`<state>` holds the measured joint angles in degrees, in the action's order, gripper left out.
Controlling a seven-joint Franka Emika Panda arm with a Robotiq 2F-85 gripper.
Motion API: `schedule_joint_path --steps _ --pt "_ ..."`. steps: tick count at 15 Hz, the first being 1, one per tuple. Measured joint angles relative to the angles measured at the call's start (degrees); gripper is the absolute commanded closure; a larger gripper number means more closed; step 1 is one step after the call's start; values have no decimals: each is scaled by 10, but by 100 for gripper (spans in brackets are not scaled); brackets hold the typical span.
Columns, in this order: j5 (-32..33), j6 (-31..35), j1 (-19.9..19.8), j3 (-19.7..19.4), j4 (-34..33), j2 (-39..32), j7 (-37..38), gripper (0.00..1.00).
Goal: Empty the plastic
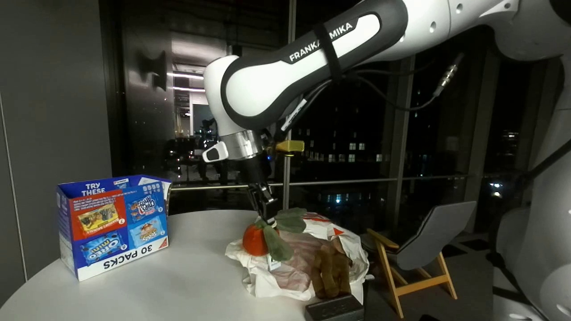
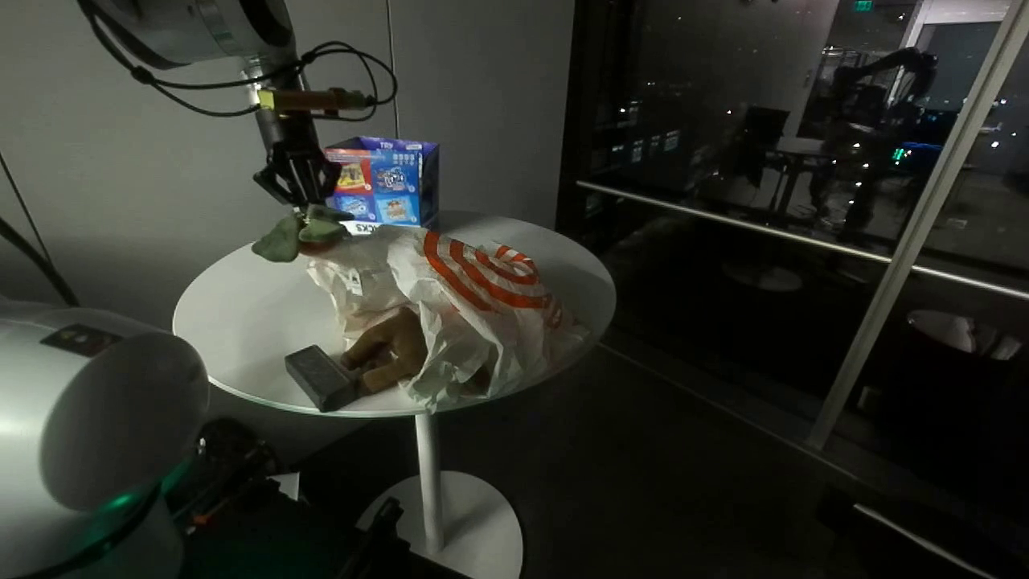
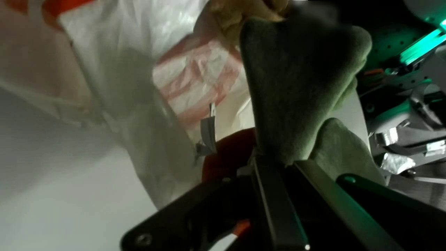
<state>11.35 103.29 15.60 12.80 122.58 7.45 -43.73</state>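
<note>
A white plastic bag with red rings lies on its side on the table, in both exterior views and the wrist view. A red plush with green leaves is at the bag's left edge in an exterior view. The leaves also show in another exterior view and the wrist view. My gripper points down and is shut on the leafy top of the plush. A brown plush sticks out of the bag's mouth.
A blue snack box stands on the round white table. A dark block lies against the brown plush near the table's edge. A grey chair stands beyond the table.
</note>
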Motion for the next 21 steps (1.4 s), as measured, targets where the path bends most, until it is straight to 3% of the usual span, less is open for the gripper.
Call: schedule_joint_path --steps 5,9,10,11,14,19,21 --pt "-4 197 11 21 2 -31 53 90" --pt "45 346 18 40 0 -94 121 90" --pt "61 366 20 42 -2 -112 134 85" --pt "73 379 22 44 -4 -130 144 64" --pt "92 390 25 44 -18 -174 160 41" --pt "91 379 26 45 -39 -197 165 4" --pt "79 333 26 45 -51 -194 180 0"
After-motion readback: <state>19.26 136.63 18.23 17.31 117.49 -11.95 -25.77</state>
